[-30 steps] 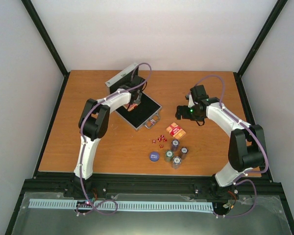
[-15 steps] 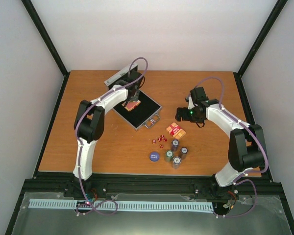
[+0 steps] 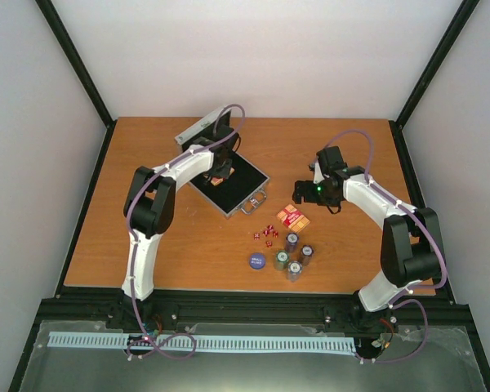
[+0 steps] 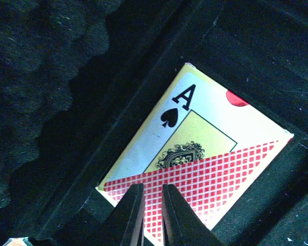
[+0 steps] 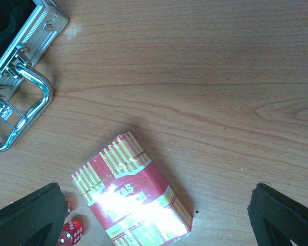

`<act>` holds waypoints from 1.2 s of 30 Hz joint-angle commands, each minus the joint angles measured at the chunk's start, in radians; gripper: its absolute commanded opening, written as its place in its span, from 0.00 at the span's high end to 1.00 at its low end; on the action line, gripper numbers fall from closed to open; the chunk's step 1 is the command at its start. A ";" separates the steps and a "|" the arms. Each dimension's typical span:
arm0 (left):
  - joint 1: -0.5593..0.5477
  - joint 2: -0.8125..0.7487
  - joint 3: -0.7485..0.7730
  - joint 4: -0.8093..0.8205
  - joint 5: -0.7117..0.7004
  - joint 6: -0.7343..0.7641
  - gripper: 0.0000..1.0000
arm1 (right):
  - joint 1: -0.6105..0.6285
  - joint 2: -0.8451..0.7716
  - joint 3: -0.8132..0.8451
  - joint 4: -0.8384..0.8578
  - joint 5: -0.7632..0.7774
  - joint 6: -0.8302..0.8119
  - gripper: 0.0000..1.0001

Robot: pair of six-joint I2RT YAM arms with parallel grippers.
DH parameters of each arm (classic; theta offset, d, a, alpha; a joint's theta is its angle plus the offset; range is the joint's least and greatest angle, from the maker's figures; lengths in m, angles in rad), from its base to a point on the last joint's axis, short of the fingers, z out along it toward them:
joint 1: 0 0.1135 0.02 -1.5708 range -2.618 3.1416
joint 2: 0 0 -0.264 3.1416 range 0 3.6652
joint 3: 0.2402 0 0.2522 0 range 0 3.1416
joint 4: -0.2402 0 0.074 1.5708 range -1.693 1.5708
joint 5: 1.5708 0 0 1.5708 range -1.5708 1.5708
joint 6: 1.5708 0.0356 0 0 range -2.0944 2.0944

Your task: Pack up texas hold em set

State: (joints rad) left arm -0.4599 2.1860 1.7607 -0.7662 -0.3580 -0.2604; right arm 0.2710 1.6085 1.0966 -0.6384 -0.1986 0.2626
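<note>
Card deck [image 4: 205,169] flat in case [image 4: 51,77], beneath closed left jaws, apparently ungripped.

Lab: black-framed enclosure [image 3: 75,64], white walls [image 3: 253,57]

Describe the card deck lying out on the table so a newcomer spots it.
On the wooden table, the open silver case sits left of centre, its chrome handle facing the loose pieces. The card deck lies just right of that handle, heading the cluster. It's a flat red box with yellow stripes; its neighbours are tiny red dice and round chip stacks.
</note>
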 commanded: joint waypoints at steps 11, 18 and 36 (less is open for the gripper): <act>0.010 0.077 -0.016 -0.005 0.042 0.000 0.89 | 0.008 -0.034 -0.003 -0.009 0.006 -0.001 0.03; 0.010 -0.048 -0.019 0.001 0.081 0.043 0.73 | 0.007 -0.040 -0.004 0.007 -0.009 0.009 0.03; 0.010 -0.269 -0.097 -0.001 0.516 0.238 0.22 | 0.007 -0.046 -0.006 -0.020 0.015 0.002 0.03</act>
State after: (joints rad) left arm -0.4561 1.9511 1.6852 -0.7418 -0.0105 -0.0879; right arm 0.2710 1.5806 1.0908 -0.6357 -0.2008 0.2630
